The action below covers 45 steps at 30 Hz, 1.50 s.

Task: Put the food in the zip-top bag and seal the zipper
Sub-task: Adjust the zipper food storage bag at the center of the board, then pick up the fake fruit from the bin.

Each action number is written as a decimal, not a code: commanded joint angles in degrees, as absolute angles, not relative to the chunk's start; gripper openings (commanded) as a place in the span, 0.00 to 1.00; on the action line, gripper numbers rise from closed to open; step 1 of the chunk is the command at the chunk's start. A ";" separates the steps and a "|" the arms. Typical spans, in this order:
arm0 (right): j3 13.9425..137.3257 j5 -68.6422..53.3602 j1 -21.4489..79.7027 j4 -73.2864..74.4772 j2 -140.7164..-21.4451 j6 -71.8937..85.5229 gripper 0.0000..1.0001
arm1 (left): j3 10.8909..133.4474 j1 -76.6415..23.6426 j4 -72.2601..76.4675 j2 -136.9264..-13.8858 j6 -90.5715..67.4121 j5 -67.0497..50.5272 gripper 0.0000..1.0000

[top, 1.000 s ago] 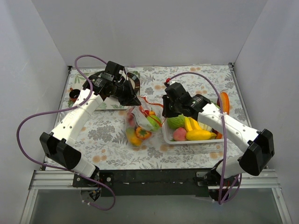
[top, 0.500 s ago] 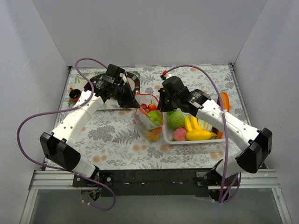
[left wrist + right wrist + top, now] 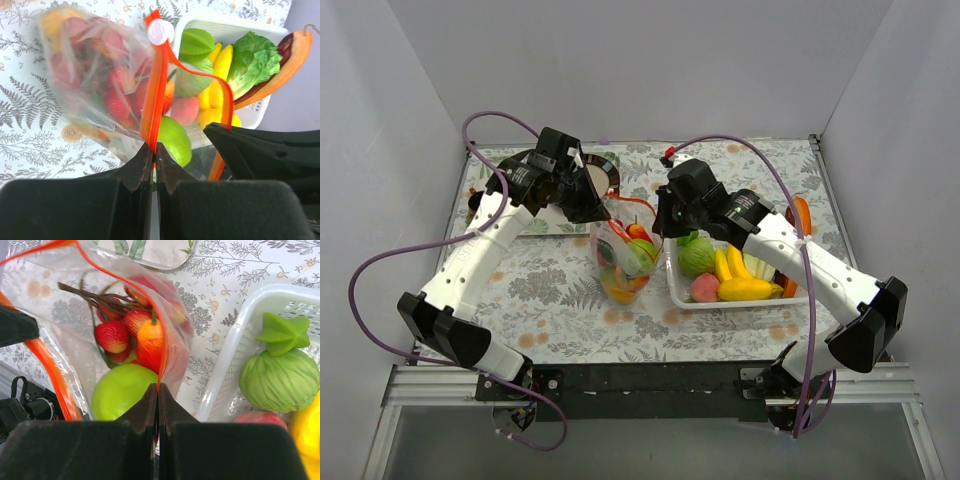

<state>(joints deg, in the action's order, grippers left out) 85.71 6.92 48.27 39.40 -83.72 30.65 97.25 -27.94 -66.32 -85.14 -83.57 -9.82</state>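
Both arms hold the zip-top bag [image 3: 623, 260] up off the desk [image 3: 550, 290], just left of the white basket [image 3: 735, 301]. Left pincer [image 3: 154, 150] is closed tight on the zipper [image 3: 155, 90], with the white slider [image 3: 161, 31] farther along the strip. Right pincer [image 3: 158, 390] is also pinched together, on the orange zipper edge at the other side of the mouth. The mouth gapes open between them.

Food already in the bag: green apple [image 3: 122, 390], strawberries [image 3: 112, 336], something orange. Left in the basket: green cabbage [image 3: 280, 377], green star fruit [image 3: 282, 332], yellow pieces [image 3: 745, 289], a pink one.

Step in hand looks like bag handling between loading and sealing, with the mouth spread and the bag upright. Task is partly done: the zipper is unsealed and the basket is not emptied.

Next move likely needs one pincer to let go and fetch more food while the other keeps the rim up. If loading is over, the two zipper tracks need to be brought together and the slider run along. Risk: the bag sags or tips and spills once one grip releases.
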 commanded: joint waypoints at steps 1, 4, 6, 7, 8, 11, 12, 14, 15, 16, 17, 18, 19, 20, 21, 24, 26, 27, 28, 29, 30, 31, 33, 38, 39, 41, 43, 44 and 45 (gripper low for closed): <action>84.56 7.12 47.90 38.41 -82.00 28.74 0.10 | 98.45 -27.77 -66.45 -85.17 -82.53 -9.66 0.00; 81.66 8.26 47.55 38.32 -79.99 27.78 0.32 | 94.31 -27.77 -63.11 -83.15 -82.71 -11.25 0.00; 80.34 9.14 47.20 37.97 -77.09 27.16 0.48 | 93.78 -27.69 -63.37 -82.97 -82.44 -10.90 0.00; 80.25 9.31 47.02 38.23 -76.04 26.72 0.53 | 93.69 -27.60 -63.46 -82.97 -82.18 -10.99 0.00; 80.51 9.93 46.85 38.84 -74.37 26.11 0.61 | 93.43 -27.60 -63.37 -82.79 -82.09 -11.07 0.00; 82.09 14.39 46.85 43.23 -70.95 25.84 0.68 | 93.16 -27.51 -63.11 -82.44 -81.56 -11.51 0.00; 82.26 15.63 46.67 45.24 -70.06 25.84 0.68 | 93.25 -27.42 -63.11 -82.44 -81.39 -11.43 0.00; 82.35 18.44 46.23 47.01 -67.34 26.10 0.69 | 93.16 -27.42 -62.75 -82.44 -81.30 -12.13 0.00; 82.09 19.07 45.88 47.54 -66.54 26.10 0.69 | 93.16 -27.42 -62.67 -82.53 -81.12 -12.48 0.00; 80.96 19.68 45.53 48.42 -65.66 26.10 0.69 | 93.25 -27.42 -62.40 -82.53 -81.12 -12.92 0.00; 79.82 20.47 44.40 48.69 -64.26 26.02 0.68 | 93.16 -27.42 -62.23 -82.53 -81.04 -13.53 0.00; 78.93 20.39 43.51 48.87 -63.64 26.10 0.68 | 93.16 -27.42 -62.14 -82.53 -81.04 -13.97 0.00; 77.97 19.78 42.37 48.78 -63.20 26.02 0.67 | 93.25 -27.42 -61.88 -82.53 -80.77 -14.32 0.00; 75.87 17.60 40.28 48.26 -62.67 25.75 0.66 | 93.43 -27.42 -61.79 -82.53 -80.68 -15.20 0.00; 74.89 16.53 39.38 47.56 -62.49 25.40 0.65 | 93.51 -27.42 -61.79 -82.53 -80.60 -15.47 0.00; 69.97 12.49 36.57 41.50 -62.58 23.39 0.66 | 93.87 -27.42 -61.35 -82.62 -80.33 -16.78 0.00; 67.78 8.47 33.94 36.07 -65.46 21.45 0.67 | 93.87 -27.42 -61.35 -82.53 -80.16 -17.92 0.00; 67.24 7.22 33.40 33.69 -66.70 20.75 0.67 | 94.04 -27.42 -61.35 -82.70 -80.07 -18.63 0.00; 66.89 6.25 33.05 31.66 -68.01 19.96 0.67 | 94.04 -27.42 -61.43 -82.62 -80.07 -18.81 0.00; 66.71 5.54 32.87 28.07 -70.99 18.91 0.67 | 94.04 -27.42 -61.61 -82.62 -79.89 -18.81 0.00; 67.06 5.71 32.87 26.65 -72.41 18.46 0.68 | 94.39 -27.42 -61.79 -82.70 -79.72 -18.63 0.00; 67.23 5.89 32.87 25.67 -73.81 17.94 0.68 | 94.74 -27.42 -62.57 -82.79 -79.46 -18.55 0.00; 67.94 8.08 32.96 23.04 -77.42 16.44 0.73 | 95.18 -27.42 -62.93 -82.88 -79.02 -18.46 0.00; 68.91 9.76 32.87 20.75 -83.84 15.56 0.77 | 95.89 -27.42 -63.63 -83.14 -78.57 -18.63 0.00; 68.91 9.76 32.78 20.31 -84.63 15.64 0.77 | 95.98 -27.42 -63.63 -83.14 -78.49 -18.89 0.00; 68.64 9.32 32.87 18.99 -86.57 15.73 0.77 | 96.33 -27.42 -63.72 -83.23 -78.66 -19.51 0.00; 68.55 9.49 32.87 17.94 -88.32 15.82 0.76 | 96.68 -27.42 -63.81 -83.23 -78.84 -19.95 0.00; 68.29 9.58 32.87 17.49 -88.85 15.73 0.77 | 96.77 -27.42 -63.90 -83.23 -78.84 -20.13 0.00; 68.29 9.58 32.96 17.14 -89.29 15.73 0.76 | 96.85 -27.42 -63.98 -83.06 -78.84 -20.13 0.00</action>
<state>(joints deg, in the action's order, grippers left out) 66.87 8.91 32.97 22.13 -87.70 16.71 93.91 -27.55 -63.53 -85.12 -79.44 -17.65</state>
